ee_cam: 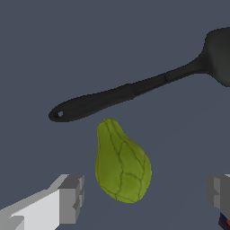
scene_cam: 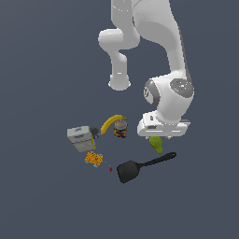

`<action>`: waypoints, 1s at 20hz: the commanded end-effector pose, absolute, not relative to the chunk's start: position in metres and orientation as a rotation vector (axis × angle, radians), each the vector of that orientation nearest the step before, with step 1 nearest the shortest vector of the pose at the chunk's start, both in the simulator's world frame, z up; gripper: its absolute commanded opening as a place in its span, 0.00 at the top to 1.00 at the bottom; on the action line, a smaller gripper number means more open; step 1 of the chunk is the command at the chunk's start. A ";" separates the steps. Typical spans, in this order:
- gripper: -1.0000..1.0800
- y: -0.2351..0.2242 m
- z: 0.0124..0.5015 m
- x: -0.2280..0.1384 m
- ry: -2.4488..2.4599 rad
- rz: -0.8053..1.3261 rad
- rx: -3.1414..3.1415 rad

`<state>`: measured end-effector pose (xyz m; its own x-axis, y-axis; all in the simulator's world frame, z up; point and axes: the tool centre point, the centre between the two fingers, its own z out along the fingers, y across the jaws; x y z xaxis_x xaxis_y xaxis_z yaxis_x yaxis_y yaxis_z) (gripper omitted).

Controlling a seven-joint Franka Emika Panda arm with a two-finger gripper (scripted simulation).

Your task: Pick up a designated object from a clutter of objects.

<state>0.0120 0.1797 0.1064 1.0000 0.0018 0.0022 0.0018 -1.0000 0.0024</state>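
1. Seen from the exterior view, the pear [scene_cam: 157, 144] lies on the worktop [scene_cam: 46, 196] under the hand; fingers [scene_cam: 162, 135] hidden there, spatula [scene_cam: 142, 166] just beyond.
2. Wrist view: fingers [ee_cam: 72, 198] spread wide, pear [ee_cam: 121, 162] between them, ungripped. Descend straight, close across its broad body, clear of the spatula handle.

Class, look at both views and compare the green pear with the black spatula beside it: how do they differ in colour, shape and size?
Colour: the pear is yellowish green with darker veins; the spatula is plain black.
Shape: the pear is a rounded body tapering to a narrow end; the spatula is a thin handle ending in a broad flat blade.
Size: the pear is clearly shorter than the spatula.
Both lie on the dark floor, close together, the pear between the open gripper's fingers.
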 end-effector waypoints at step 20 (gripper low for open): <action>0.04 0.190 0.045 0.006 0.007 -0.001 3.141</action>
<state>0.0055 0.1902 0.0499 1.0000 0.0044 -0.0017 0.0044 -1.0000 0.0006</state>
